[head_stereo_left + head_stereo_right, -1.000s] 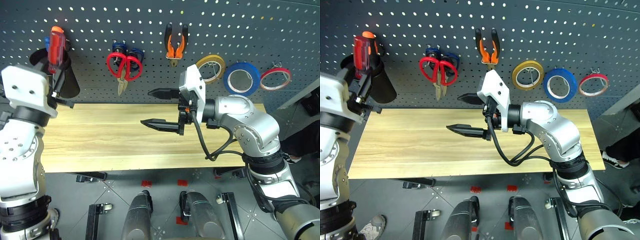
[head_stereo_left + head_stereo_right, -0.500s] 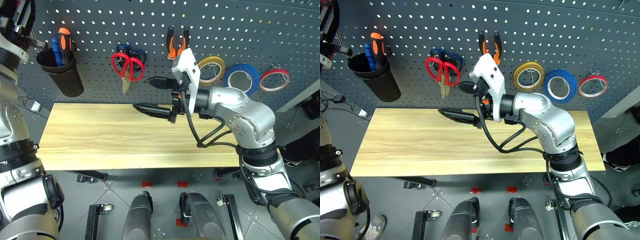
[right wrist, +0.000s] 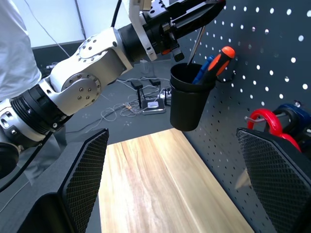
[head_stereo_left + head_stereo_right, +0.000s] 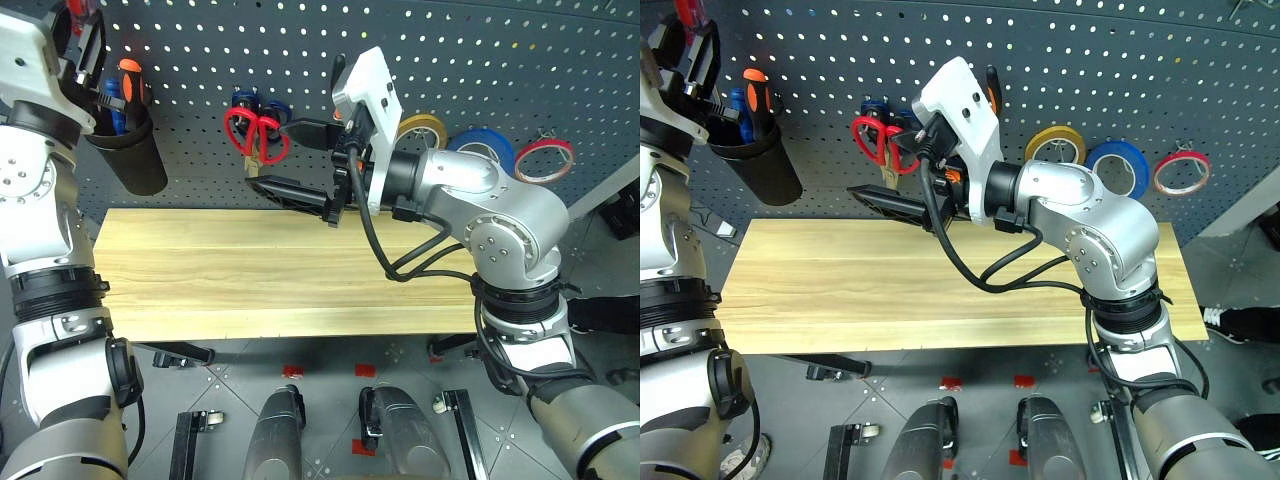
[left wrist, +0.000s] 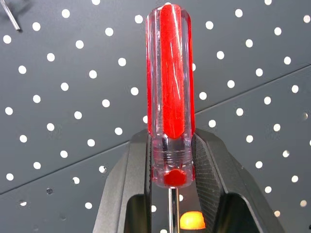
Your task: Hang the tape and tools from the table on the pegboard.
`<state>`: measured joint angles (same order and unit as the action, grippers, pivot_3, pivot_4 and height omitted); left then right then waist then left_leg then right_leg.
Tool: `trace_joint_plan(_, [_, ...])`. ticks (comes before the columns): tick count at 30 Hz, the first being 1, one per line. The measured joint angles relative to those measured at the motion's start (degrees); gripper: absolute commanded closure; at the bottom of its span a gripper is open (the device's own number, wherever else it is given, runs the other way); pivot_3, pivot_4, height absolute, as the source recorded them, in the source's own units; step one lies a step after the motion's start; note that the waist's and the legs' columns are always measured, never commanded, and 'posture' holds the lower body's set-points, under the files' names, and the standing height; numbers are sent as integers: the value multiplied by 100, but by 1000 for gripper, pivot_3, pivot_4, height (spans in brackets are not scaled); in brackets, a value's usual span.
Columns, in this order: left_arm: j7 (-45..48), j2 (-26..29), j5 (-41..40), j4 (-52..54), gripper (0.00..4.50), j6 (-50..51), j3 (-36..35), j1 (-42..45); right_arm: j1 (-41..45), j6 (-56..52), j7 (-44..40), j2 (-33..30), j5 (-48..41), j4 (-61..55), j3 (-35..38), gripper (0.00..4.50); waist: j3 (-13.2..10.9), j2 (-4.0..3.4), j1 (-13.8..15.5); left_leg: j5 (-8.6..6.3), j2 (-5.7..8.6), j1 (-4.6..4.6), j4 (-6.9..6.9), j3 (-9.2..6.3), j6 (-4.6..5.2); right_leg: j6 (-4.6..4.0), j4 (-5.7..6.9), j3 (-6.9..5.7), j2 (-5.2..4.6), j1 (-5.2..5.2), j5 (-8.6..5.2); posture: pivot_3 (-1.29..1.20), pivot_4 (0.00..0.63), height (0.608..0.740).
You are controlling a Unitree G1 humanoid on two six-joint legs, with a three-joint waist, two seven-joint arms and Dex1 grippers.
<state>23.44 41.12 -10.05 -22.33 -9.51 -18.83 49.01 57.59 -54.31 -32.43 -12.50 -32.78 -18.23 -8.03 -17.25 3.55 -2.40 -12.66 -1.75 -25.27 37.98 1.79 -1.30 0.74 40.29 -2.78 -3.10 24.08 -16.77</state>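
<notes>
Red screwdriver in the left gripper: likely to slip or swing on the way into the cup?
Screwdriver handle looks glossy and smooth, so it may slip. Left gripper pinches only its lower end, so pivoting seems possible. The steel shaft above the cup looks rigid.

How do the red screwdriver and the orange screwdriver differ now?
The red screwdriver is clamped in the left gripper above the black cup; the orange screwdriver stands in that cup, free. The red one's steel shaft shows, pointing down toward the cup; the orange one's is hidden inside. Both are handle-up at the pegboard.

glossy clear-and-red plastic screwdriver (image 5: 170, 92) handle, matt perforated metal pegboard (image 5: 252, 73), pale smooth wooden table (image 4: 260, 270), matt black cup (image 3: 187, 99).
</notes>
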Motion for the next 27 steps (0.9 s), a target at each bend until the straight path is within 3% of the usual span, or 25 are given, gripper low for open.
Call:
trace_joint_plan(7, [-304,-11,-75,237,3657,148,-192,-535,71,-1,51,22,-40,-2,147,0,48,-5,-91,0,-1,2,1,1,1,0,11,13,0,3,0,-118,193,740])
trace_joint_plan(8, [-322,-26,-81,240,2942,164,-192,-577,75,0,49,22,-48,-2,157,0,52,-5,-91,0,-1,4,2,2,1,0,15,15,0,3,0,-118,193,740])
trace_joint_plan(17, [-459,-219,-300,855,260,439,-190,-845,82,0,53,7,-62,-38,170,0,54,-4,-89,5,1,9,15,3,9,0,47,25,-2,4,0,-131,194,740])
trace_joint_plan(21, [-350,-243,-438,1900,260,916,-43,-1200,-23,1,90,-33,-73,-198,219,0,63,-8,-91,5,2,9,14,5,9,0,46,31,-2,4,0,-126,191,740])
trace_joint_plan(24, [-346,-443,-622,3092,260,1613,57,-2250,-459,30,32,-274,-130,-445,238,0,144,-25,-105,4,3,18,1,18,11,0,30,48,-3,0,0,-113,188,740])
trace_joint_plan(27, [-563,-684,-786,3399,260,2331,-109,-3145,-994,60,-20,-543,-138,-553,264,0,174,-24,-129,0,-1,32,-2,17,19,0,47,50,1,-2,0,-97,183,740])
